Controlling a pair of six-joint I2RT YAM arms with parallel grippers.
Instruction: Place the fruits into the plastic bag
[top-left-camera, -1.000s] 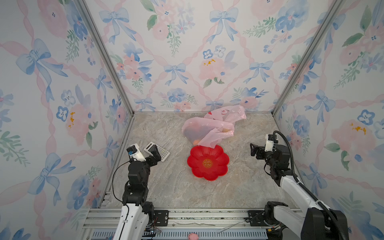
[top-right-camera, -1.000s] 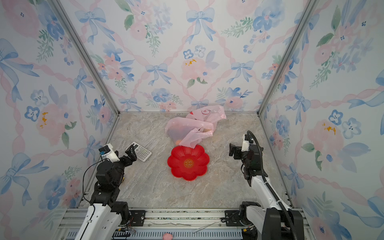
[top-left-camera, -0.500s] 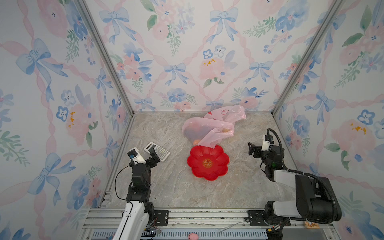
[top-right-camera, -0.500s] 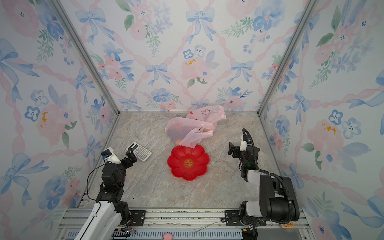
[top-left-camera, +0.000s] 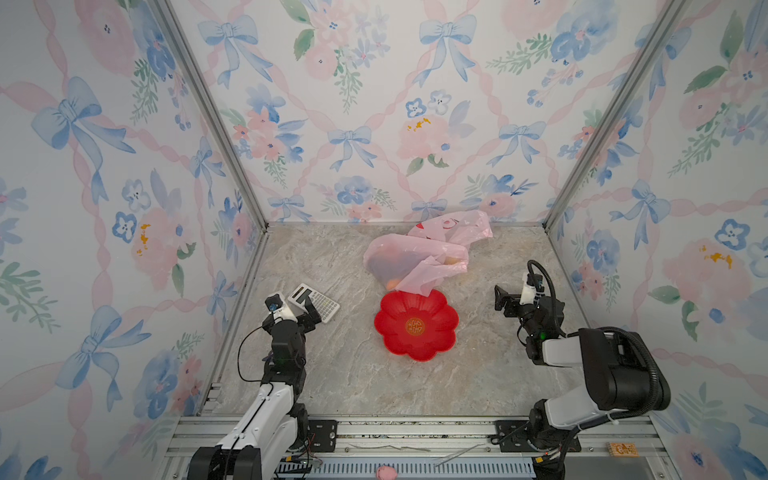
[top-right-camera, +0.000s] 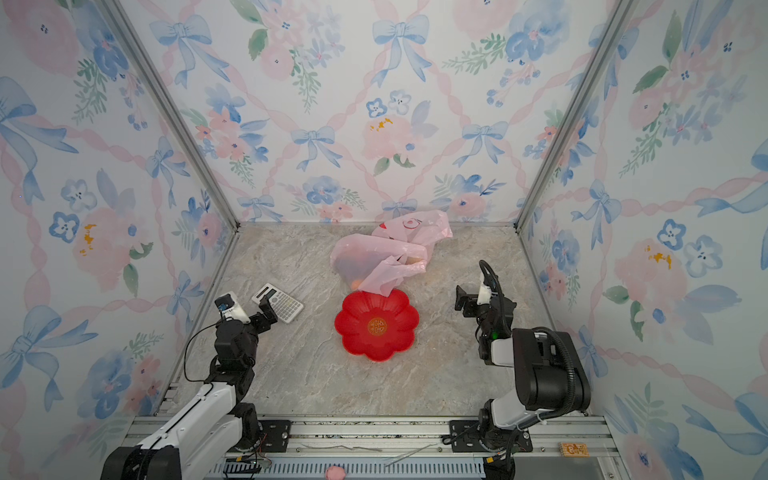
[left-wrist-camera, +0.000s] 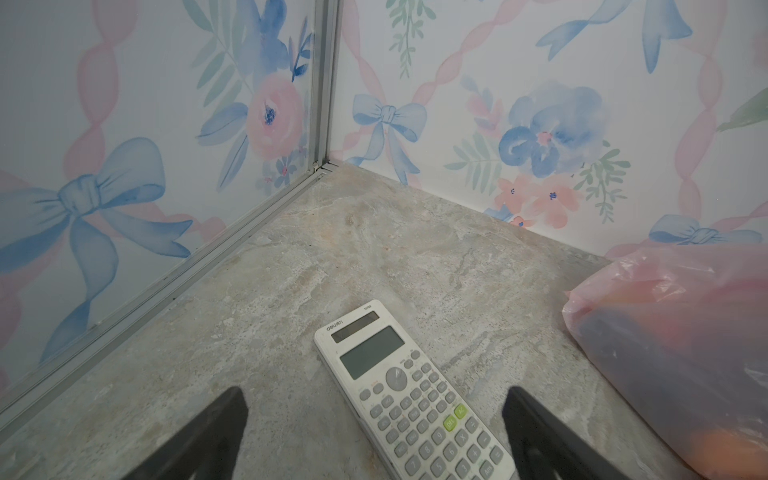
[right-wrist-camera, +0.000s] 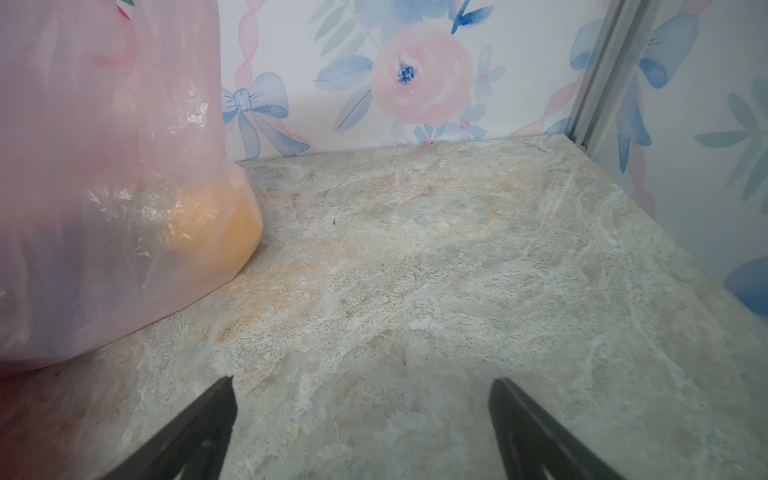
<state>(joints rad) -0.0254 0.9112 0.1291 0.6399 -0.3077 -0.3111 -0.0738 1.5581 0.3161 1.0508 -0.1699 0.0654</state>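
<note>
The pink plastic bag (top-left-camera: 419, 257) (top-right-camera: 382, 257) lies crumpled at the back middle of the table, one flap touching the far rim of the red plate (top-left-camera: 415, 353). Fruits show only as dim shapes through the film: an orange-yellow round one (right-wrist-camera: 232, 232) and dark ones beside it. My left gripper (top-left-camera: 305, 313) (left-wrist-camera: 376, 392) hangs open over the near end of a calculator, left of the bag (left-wrist-camera: 673, 353). My right gripper (top-left-camera: 513, 299) (right-wrist-camera: 363, 380) stands open over bare table, right of the bag (right-wrist-camera: 104, 187). Neither holds anything.
A white calculator (top-left-camera: 318, 303) (left-wrist-camera: 407, 395) lies at the left near the side wall. The red flower-shaped plate (top-right-camera: 376, 349) sits in the middle with nothing in it. Floral walls close off three sides. A metal rail (top-left-camera: 415, 428) runs along the front.
Both arms have folded back towards the front rail, the right one most. The grippers stay open and nearly where they were. Bag, plate and calculator have not moved.
</note>
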